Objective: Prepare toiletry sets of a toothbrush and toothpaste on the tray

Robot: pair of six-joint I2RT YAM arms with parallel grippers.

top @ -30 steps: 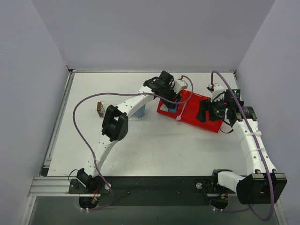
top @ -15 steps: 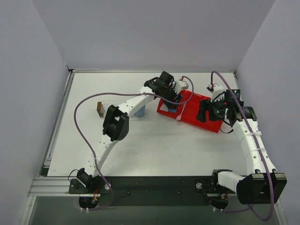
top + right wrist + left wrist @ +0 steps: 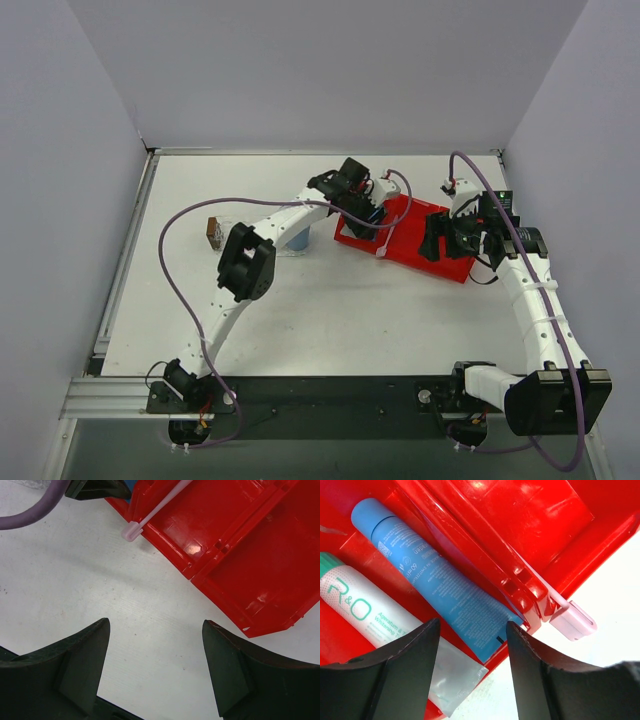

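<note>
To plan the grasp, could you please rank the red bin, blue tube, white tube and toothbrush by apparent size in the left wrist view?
1. red bin
2. blue tube and white tube: too close to rank, white partly hidden
3. toothbrush, mostly hidden

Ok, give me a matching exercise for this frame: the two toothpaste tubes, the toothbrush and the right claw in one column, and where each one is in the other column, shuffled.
Things
1. bright blue flat toothpaste tube
2. white toothpaste tube with a green cap
3. slim pinkish-white plastic toothbrush
4. right claw

Places
A. open over the white table, beside the red plastic bin
B. along the bin's dividing wall, one end poking out past the edge
C. in the bin, centred in front of the open left claw
D. in the bin, beside the other tube, off to one side of the left claw

Pairs: 1-C, 2-D, 3-B, 4-A
</note>
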